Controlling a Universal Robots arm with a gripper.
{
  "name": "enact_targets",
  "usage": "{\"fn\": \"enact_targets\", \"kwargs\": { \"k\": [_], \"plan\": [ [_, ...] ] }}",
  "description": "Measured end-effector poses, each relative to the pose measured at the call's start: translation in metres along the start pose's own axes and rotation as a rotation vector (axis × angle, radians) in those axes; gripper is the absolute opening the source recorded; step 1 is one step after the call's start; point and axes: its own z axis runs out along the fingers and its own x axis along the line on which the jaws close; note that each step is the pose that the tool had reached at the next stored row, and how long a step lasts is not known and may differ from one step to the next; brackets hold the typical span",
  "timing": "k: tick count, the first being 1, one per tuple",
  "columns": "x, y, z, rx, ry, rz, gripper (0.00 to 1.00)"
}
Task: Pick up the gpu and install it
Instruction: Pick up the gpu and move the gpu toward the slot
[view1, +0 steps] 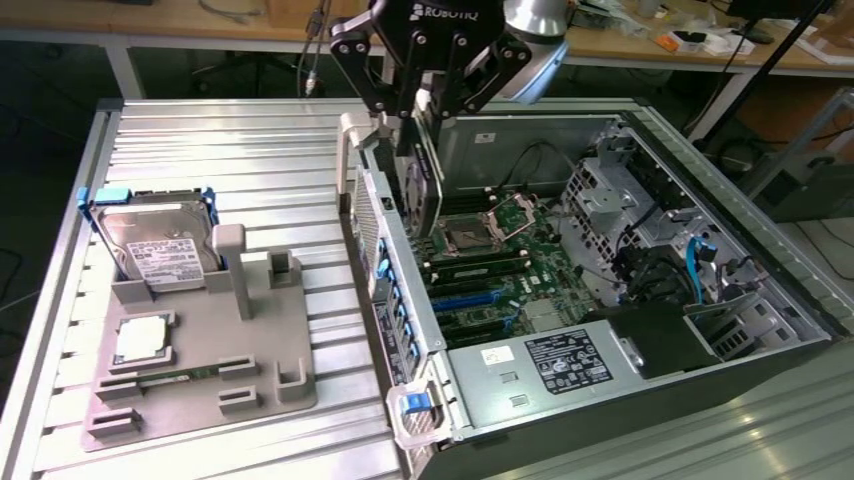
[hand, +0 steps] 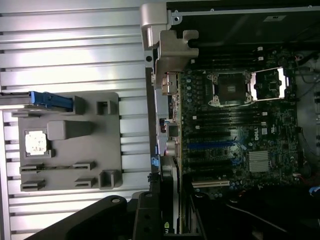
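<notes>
Above the open computer case (view1: 787, 300), the gripper (view1: 424, 112) holds the gpu (view1: 424, 195) clamped between its fingers. The card hangs on edge with its lower edge toward the motherboard (view1: 534, 250), close to the case's rear wall (view1: 380, 260) and apart from the board. In the wrist view the gpu (hand: 172, 215) appears edge-on, running roughly at right angles to the expansion slots, among them the blue slot (hand: 210, 146). The step in hand looks like the approach to seating, so alignment matters most. The card's edge should be turned parallel to the chosen slot and directly over it, and its bracket end should slide down just inside the rear wall rather than catch on it. A straight, slow descent with no tilt would suit, because a skewed connector could jam or stress the board. The grip looks narrow and high on the card, so sideways pushes risk twisting it in the fingers.
</notes>
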Motion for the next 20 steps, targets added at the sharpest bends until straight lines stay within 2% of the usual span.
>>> {"fn": "enact_targets", "kwargs": {
  "k": [20],
  "plan": [
    [-0.017, 0.0011, 0.0005, 0.0000, 0.0001, 0.000, 0.27]
  ]
}}
